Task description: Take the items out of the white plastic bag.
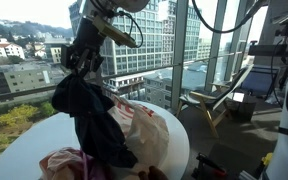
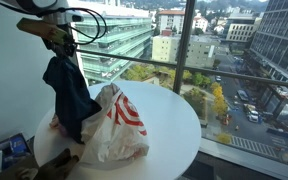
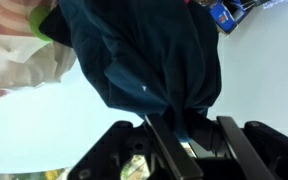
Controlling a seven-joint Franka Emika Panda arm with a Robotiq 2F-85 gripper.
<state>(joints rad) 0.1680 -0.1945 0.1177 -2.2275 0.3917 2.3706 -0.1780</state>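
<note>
**Dark garment held clear of the bag; a set-down away from the bag is called for**

In the wrist view the fingers [image 3: 170, 150] are seen closed to a narrow gap, with a bunched fold of the dark blue garment [image 3: 154, 60] pinched between them. In both exterior views the gripper [image 1: 81, 62] [image 2: 59, 42] is held well above the round white table [image 2: 174, 120], and the garment [image 1: 89, 120] [image 2: 69, 95] hangs from it in a long drape. Its lower end reaches down beside the white plastic bag [image 2: 114, 125], which lies slumped on the table with red print on its side; whether the hem is touching the bag's mouth or the table cannot be told.

The step in hand is judged to be the removal of one item. A sideways carry and a release onto bare table are called for next, with enough height that the trailing cloth is not dragged across the bag.

A pink bundle [image 1: 64, 160] is seen just beside the bag [image 1: 149, 135]; whether it lies inside or outside cannot be told. A blue object [image 2: 14, 148] sits near the table's edge, but off the table, so no free space is lost on that side. A chair [image 1: 224, 100] stands well apart by the window.
</note>
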